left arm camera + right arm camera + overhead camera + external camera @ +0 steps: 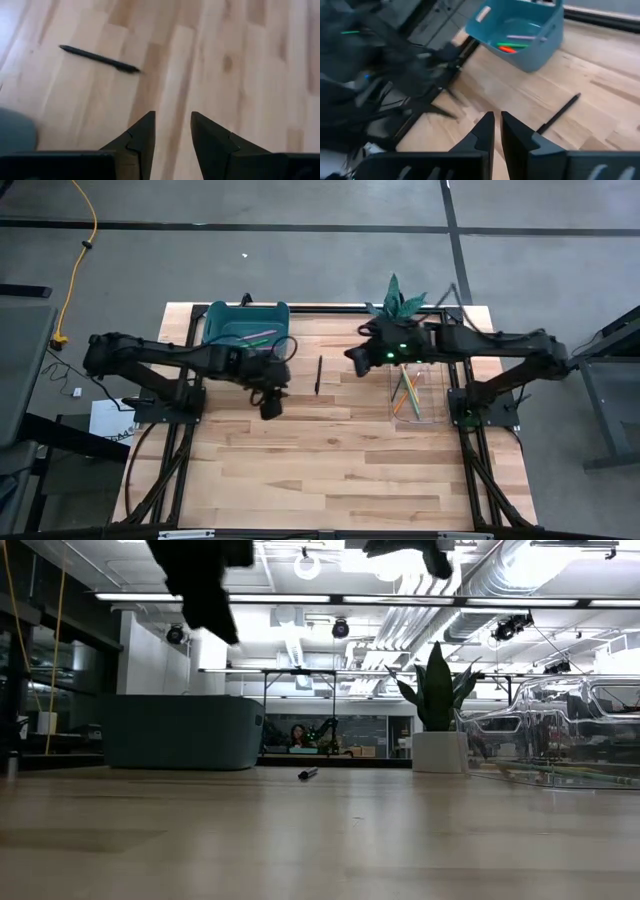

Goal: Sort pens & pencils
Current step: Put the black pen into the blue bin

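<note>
A black pen (318,375) lies flat on the wooden table, also in the left wrist view (100,59) and the right wrist view (557,114). Pink, green and red-orange pens (512,44) lie in the teal bin (245,325) at the far left. Slim pencils (408,395) lie in the clear box (415,392) at the right. My left gripper (172,116) hovers open above the table, to the left of the black pen and nearer the front edge, with nothing between its fingers. My right gripper (497,115) is raised to the right of the pen, shut and holding nothing.
A potted plant (398,302) stands at the far edge beside the clear box. Bare wood (320,470) fills the near half of the table. In the low view the pen (308,774) lies between the bin (180,732) and the plant pot (437,750).
</note>
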`<state>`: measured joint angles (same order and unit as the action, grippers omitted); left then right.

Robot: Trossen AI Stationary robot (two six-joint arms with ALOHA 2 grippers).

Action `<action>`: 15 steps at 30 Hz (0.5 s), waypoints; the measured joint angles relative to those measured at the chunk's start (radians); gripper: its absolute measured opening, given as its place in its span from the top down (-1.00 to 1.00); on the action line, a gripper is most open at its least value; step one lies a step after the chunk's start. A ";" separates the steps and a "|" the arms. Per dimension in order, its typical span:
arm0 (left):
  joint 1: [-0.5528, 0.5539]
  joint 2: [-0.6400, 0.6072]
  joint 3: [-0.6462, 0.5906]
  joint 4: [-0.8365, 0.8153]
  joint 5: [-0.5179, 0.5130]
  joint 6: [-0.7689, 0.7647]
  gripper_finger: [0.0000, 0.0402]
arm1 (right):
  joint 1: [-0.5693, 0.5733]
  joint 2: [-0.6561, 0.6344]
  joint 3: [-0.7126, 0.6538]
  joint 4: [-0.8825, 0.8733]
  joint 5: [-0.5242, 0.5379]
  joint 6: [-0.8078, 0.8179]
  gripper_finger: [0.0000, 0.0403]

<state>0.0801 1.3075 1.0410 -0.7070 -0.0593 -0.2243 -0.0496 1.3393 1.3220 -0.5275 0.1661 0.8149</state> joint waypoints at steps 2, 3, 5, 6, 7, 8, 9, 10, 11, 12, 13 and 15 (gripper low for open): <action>0.037 0.013 -0.005 0.017 -0.001 -0.020 0.45 | 0.017 -0.038 0.000 -0.026 0.001 -0.018 0.89; 0.055 0.026 -0.004 0.025 -0.001 -0.033 0.45 | 0.028 -0.055 0.000 -0.041 0.002 -0.029 0.89; 0.087 0.053 0.000 0.049 0.001 -0.084 0.45 | 0.049 -0.083 0.000 -0.066 0.001 -0.052 0.89; 0.102 0.070 -0.002 0.042 0.007 -0.109 0.45 | 0.062 -0.093 0.000 -0.084 0.001 -0.059 0.89; 0.116 0.087 -0.002 0.064 0.018 -0.134 0.45 | 0.074 -0.104 0.000 -0.092 0.001 -0.072 0.89; 0.126 0.101 -0.002 0.081 0.026 -0.157 0.45 | 0.084 -0.115 0.000 -0.108 -0.002 -0.087 0.89; 0.130 0.118 -0.002 0.092 0.025 -0.175 0.45 | 0.096 -0.123 0.000 -0.129 -0.002 -0.101 0.89; 0.134 0.132 -0.001 0.117 0.025 -0.192 0.45 | 0.105 -0.133 0.000 -0.134 -0.002 -0.115 0.89; 0.138 0.143 -0.001 0.126 0.025 -0.209 0.45 | 0.111 -0.144 0.000 -0.147 -0.004 -0.123 0.89; 0.142 0.157 -0.002 0.130 0.021 -0.228 0.45 | 0.117 -0.151 0.000 -0.169 -0.003 -0.131 0.89; 0.144 0.170 0.001 0.148 0.011 -0.251 0.45 | 0.122 -0.158 0.000 -0.169 -0.002 -0.138 0.89; 0.144 0.194 0.008 0.139 -0.005 -0.297 0.45 | 0.131 -0.171 0.000 -0.184 -0.003 -0.144 0.89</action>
<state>0.2245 1.5010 1.0489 -0.5679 -0.0645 -0.5216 0.0817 1.1684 1.3216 -0.7111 0.1635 0.6711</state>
